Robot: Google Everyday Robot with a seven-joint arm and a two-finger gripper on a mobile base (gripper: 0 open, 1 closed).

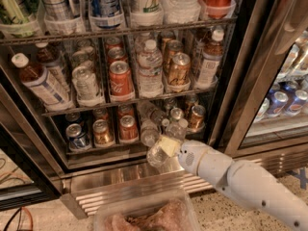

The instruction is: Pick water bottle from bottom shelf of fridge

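The fridge (250, 66) stands open before me, with a black frame and wire racks. My gripper (167, 146) is at the front edge of the bottom shelf (110, 148), on the end of the white arm reaching in from the lower right. It is shut on the water bottle (159, 150), a small clear bottle that tilts with its white cap up to the right and its base hanging over the steel base grille (120, 189). Blue (77, 136), gold (102, 132), red (128, 128) and copper (196, 117) cans stand on the bottom shelf.
A larger clear bottle (150, 66) stands with cans and tea bottles on the rack above. Another clear bottle (153, 113) lies behind the gripper. A clear plastic bin (144, 215) sits below the grille. The shut right-hand glass door (284, 102) shows blue cans.
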